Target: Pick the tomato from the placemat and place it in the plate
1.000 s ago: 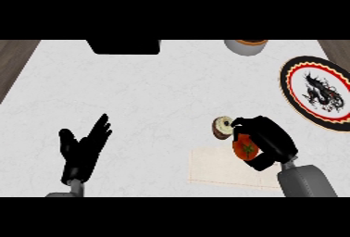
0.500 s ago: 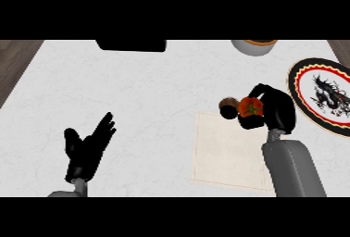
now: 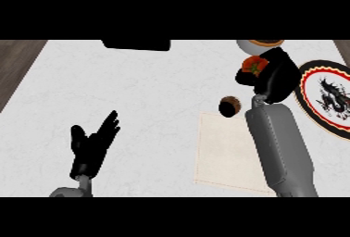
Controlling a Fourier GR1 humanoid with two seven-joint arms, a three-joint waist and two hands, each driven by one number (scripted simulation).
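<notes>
We find the right hand curled round the tomato, held above the counter between the placemat and the plate. The tomato is round, no long axis; its green stem faces up toward us. The plate bears a black dragon motif; no legible writing. The left hand rests with fingers spread, lower left
</notes>
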